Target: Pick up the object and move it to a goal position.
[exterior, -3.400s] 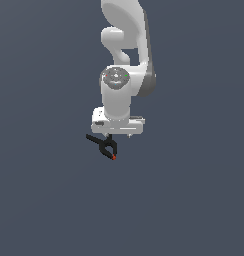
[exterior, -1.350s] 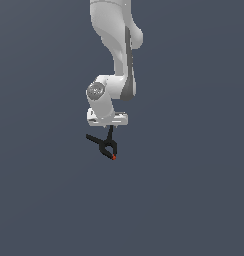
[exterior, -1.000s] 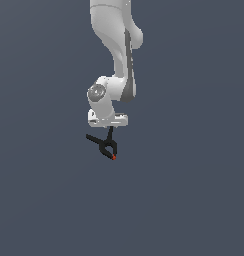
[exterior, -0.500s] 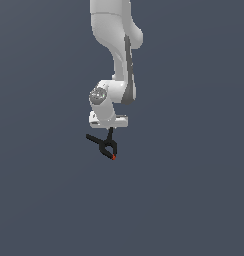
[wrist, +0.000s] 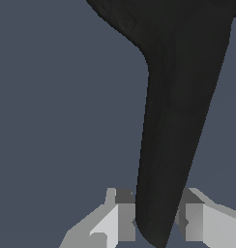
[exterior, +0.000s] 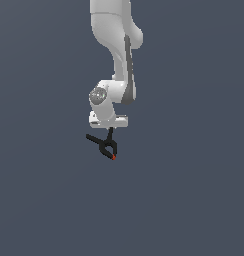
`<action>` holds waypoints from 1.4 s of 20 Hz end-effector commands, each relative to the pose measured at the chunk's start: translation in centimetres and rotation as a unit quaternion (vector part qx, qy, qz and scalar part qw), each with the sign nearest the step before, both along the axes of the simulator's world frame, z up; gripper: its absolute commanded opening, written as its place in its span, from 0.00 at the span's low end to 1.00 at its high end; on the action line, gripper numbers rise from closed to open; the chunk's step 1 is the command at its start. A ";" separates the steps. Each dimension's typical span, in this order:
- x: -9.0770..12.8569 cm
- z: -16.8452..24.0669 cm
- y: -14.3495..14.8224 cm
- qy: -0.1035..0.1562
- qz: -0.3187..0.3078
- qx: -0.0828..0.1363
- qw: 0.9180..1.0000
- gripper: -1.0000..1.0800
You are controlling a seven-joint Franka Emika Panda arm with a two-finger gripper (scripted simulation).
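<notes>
The black spring clamp (exterior: 105, 145) hangs below my white gripper (exterior: 110, 131) in the exterior view, one handle running up between the fingers, the other splayed toward that view's left, its red-orange tip lowest. In the wrist view one black handle (wrist: 175, 116) fills much of the picture and its end sits between my two grey fingertips (wrist: 122, 220), which press on it from both sides. My gripper (wrist: 156, 223) is shut on the clamp. The clamp's jaws are hidden in the wrist view.
A plain dark grey-blue background surrounds the arm (exterior: 116, 45) in both views. No other objects, edges or goal marker show.
The arm has shifted toward the exterior view's left since the earliest frame and the wrist has turned. Over the last second almost nothing has moved.
</notes>
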State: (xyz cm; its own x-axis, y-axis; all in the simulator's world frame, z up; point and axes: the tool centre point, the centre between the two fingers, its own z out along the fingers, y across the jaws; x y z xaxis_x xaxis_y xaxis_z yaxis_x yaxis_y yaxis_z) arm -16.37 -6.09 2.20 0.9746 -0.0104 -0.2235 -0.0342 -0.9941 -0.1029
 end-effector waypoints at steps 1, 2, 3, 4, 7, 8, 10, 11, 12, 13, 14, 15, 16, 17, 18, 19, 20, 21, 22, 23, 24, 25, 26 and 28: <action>0.1 0.2 0.1 0.000 0.000 0.000 1.000 0.00; 0.1 0.4 0.1 0.000 0.000 0.000 1.000 0.00; 0.2 0.6 0.1 0.000 0.000 0.000 1.000 0.00; 0.3 0.9 0.2 0.000 0.000 0.000 1.000 0.00; 0.7 2.1 0.4 0.000 0.000 0.000 1.000 0.00; 0.8 2.6 0.5 0.000 0.000 0.000 1.000 0.00; 1.2 3.8 0.8 0.000 0.000 0.000 1.000 0.00; 1.4 4.4 0.9 0.000 0.000 0.000 1.000 0.00; 1.6 5.1 1.0 0.000 0.000 0.000 1.000 0.00; 1.8 5.9 1.2 0.000 0.000 0.000 1.000 0.00; 2.1 6.7 1.3 0.000 0.000 0.000 1.000 0.00; 2.3 7.5 1.5 0.000 0.000 0.000 1.000 0.00; 2.6 8.4 1.7 0.000 0.000 0.000 1.000 0.00; 2.9 9.4 1.9 0.000 0.000 0.000 1.000 0.00; 3.2 10.3 2.0 0.000 0.000 0.000 1.000 0.00; 3.5 11.3 2.2 0.000 0.000 0.000 1.000 0.00; 3.9 12.3 2.4 0.000 0.000 0.000 1.000 0.00; 4.2 13.3 2.6 0.000 0.001 -0.001 1.000 0.00; 4.5 14.3 2.8 0.000 0.001 -0.001 1.000 0.00; 4.8 15.3 3.0 0.000 0.001 -0.001 1.000 0.00; 5.1 16.3 3.2 0.000 0.001 -0.001 1.000 0.00; 5.5 17.3 3.4 0.000 0.001 -0.001 1.000 0.00; 5.8 18.2 3.6 0.000 0.001 -0.001 1.000 0.00; 6.5 20.2 4.0 0.000 0.001 -0.001 1.000 0.00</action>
State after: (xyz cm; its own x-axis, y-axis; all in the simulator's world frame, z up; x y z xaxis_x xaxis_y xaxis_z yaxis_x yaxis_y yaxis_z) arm -10.44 -2.39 20.74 0.9740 -0.0095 -0.2265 -0.0334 -0.9942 -0.1019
